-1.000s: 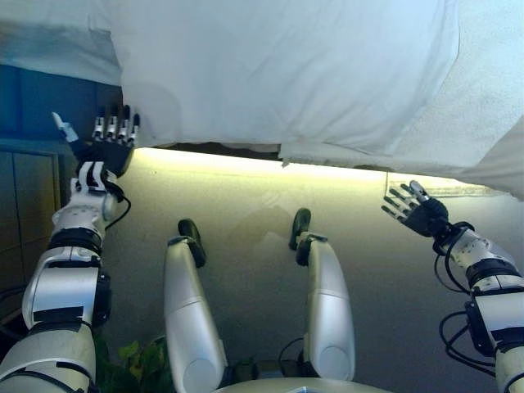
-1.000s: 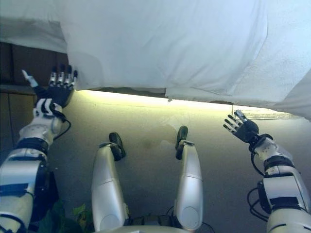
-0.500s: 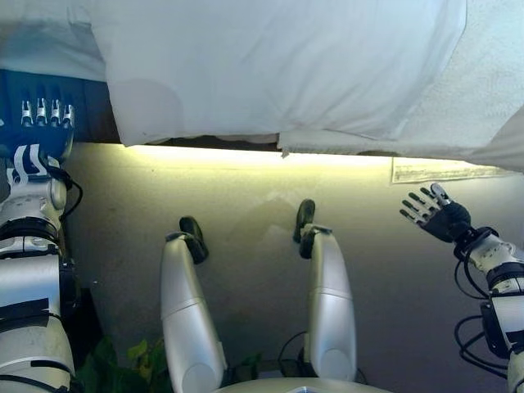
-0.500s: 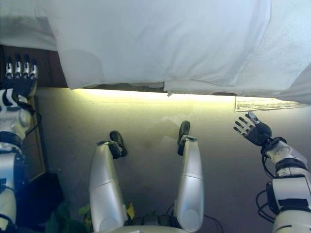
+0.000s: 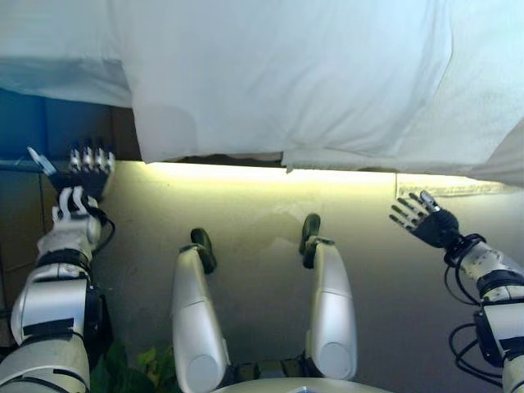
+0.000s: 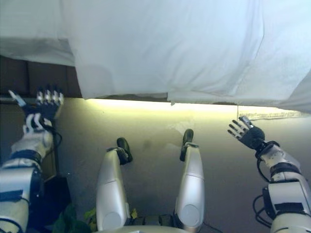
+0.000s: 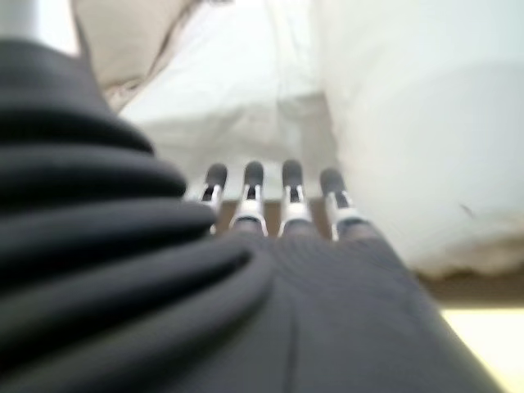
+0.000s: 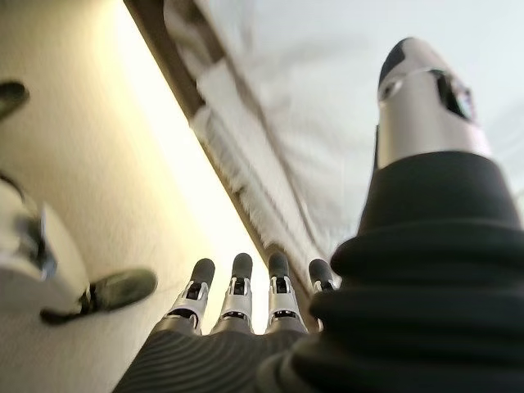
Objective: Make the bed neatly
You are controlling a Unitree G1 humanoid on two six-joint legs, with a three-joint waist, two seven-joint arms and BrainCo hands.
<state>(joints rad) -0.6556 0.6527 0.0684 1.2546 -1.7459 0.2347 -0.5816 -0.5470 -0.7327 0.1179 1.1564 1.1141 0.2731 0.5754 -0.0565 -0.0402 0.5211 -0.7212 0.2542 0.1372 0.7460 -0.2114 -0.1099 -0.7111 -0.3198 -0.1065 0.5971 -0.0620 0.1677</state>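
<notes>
A white duvet point(image 5: 286, 74) covers the bed and hangs over its near edge, its lower hem uneven above a lit strip along the bed base. My left hand point(image 5: 82, 168) is open, fingers straight, to the left of the duvet's hanging corner point(image 5: 164, 139) and apart from it; its wrist view shows the fingers point(image 7: 270, 196) pointing at the white cloth point(image 7: 409, 123). My right hand point(image 5: 422, 221) is open with spread fingers, low at the right, below the hem and holding nothing. Its fingers point(image 8: 237, 291) show straight in the right wrist view.
A dark wooden bedside unit point(image 5: 33, 131) stands at the left of the bed. A textured white blanket point(image 5: 491, 82) lies at the right of the bed. A pale mat edge point(image 5: 450, 187) lies on the beige floor point(image 5: 246, 205) under the right side.
The camera has shifted. My left hand has drawn back relative to the duvet's hem and stands left of the corner. My right hand stays open at the right.
</notes>
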